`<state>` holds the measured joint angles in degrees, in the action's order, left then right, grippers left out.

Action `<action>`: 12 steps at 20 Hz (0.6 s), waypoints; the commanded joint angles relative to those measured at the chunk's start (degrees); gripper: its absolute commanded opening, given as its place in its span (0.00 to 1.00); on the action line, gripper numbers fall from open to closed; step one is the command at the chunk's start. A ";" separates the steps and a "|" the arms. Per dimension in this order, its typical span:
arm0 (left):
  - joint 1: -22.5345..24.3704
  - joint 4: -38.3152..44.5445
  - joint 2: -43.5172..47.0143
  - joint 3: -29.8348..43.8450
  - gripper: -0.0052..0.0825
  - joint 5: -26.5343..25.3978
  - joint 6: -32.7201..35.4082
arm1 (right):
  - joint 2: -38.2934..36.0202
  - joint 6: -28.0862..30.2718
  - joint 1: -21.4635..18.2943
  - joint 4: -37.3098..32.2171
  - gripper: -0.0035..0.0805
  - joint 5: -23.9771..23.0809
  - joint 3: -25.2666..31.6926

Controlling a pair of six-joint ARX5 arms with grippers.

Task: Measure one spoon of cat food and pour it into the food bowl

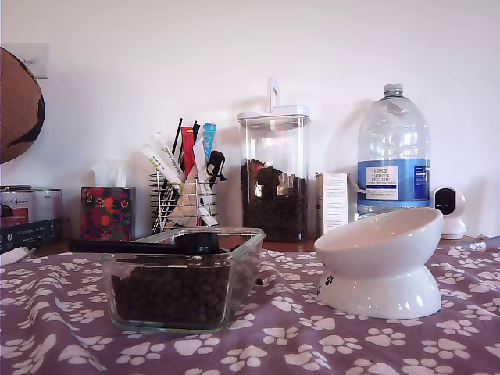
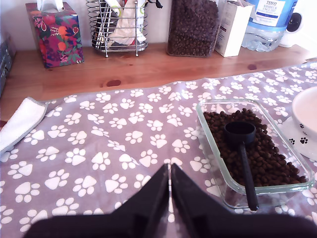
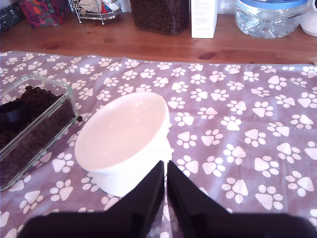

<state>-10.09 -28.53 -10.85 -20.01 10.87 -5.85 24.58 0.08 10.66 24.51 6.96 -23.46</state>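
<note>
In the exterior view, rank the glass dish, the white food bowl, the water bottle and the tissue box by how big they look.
1. glass dish, though nearness to the camera enlarges it
2. food bowl, close behind
3. water bottle
4. tissue box

low exterior view faces the wall; both wrist views look down, sharing the glass dish (image 2: 218, 148)

Plain white wall (image 1: 117, 62), wooden tabletop (image 2: 148, 69), paw-print cloth (image 2: 99, 148)

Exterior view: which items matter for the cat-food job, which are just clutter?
Job:
- spoon, resting across the glass dish
- cat food in that dish
- food bowl, empty

Clutter:
- tall kibble jar
- wire rack of sachets
- tissue box
- water bottle
- white carton
- small camera
</note>
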 commanded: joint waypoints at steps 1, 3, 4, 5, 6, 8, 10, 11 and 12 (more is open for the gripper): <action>-0.04 0.07 0.42 0.57 0.03 8.22 -0.20 | 0.00 -0.24 0.22 1.86 0.03 2.05 1.44; -0.04 0.09 0.42 0.57 0.03 8.20 -0.20 | 0.00 -0.24 0.22 1.86 0.03 2.05 1.44; -0.04 0.09 0.42 0.57 0.03 8.22 -0.22 | 0.00 -0.24 0.22 1.86 0.03 2.05 1.44; -0.04 0.17 0.42 0.57 0.03 8.37 -0.22 | 0.00 -0.24 0.22 1.86 0.03 2.05 1.44; -0.04 0.28 0.42 0.57 0.03 8.74 -0.28 | 0.00 -0.24 0.20 1.86 0.03 2.05 1.44; -0.04 1.77 0.31 0.57 0.03 9.88 -2.78 | 0.00 -0.76 0.22 0.79 0.03 3.43 1.44; -0.26 4.46 -1.22 0.48 0.03 11.13 -5.49 | 0.00 -5.60 0.39 -2.32 0.03 5.55 1.42; -0.59 5.05 -2.60 0.24 0.03 12.24 -7.93 | 0.00 -6.78 0.72 -3.48 0.03 5.84 1.42; -1.18 5.05 -4.48 -0.20 0.03 12.79 -10.25 | 0.11 -7.65 1.20 -4.44 0.03 6.01 1.42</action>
<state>-10.74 -23.77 -12.95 -20.03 23.11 -14.57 24.60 -6.76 11.25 21.08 12.75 -23.44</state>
